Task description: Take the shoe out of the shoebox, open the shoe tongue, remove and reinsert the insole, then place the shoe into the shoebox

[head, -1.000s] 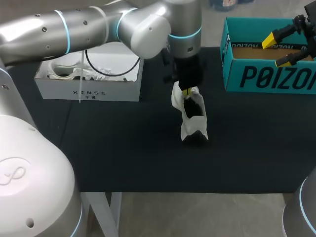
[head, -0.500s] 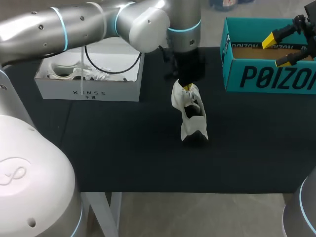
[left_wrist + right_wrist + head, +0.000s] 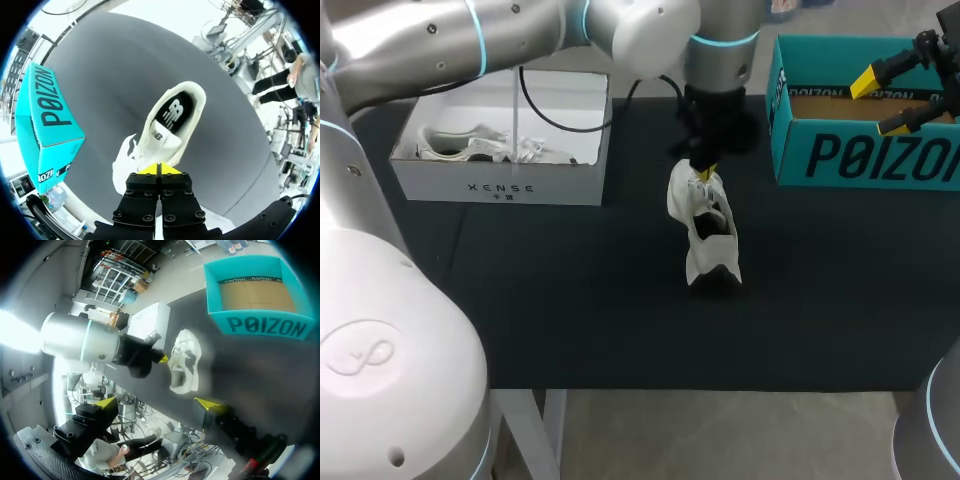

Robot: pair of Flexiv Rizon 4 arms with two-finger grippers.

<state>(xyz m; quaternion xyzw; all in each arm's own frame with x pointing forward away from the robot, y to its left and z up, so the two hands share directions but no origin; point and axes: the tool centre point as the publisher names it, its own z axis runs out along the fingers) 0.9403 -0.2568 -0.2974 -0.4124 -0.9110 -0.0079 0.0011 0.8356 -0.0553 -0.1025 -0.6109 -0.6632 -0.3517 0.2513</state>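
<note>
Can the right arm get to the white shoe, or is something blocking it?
Probably yes. The right gripper hangs open over the teal box, with only black table between it and the shoe. The left gripper sits at one end of the shoe, leaving that side free.

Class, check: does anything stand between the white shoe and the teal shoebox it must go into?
Nothing visible does. Only bare black table separates the shoe from the teal shoebox; the right gripper hangs over the open box.

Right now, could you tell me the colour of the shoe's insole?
Black insole with white markings, clearest in left wrist view.
</note>
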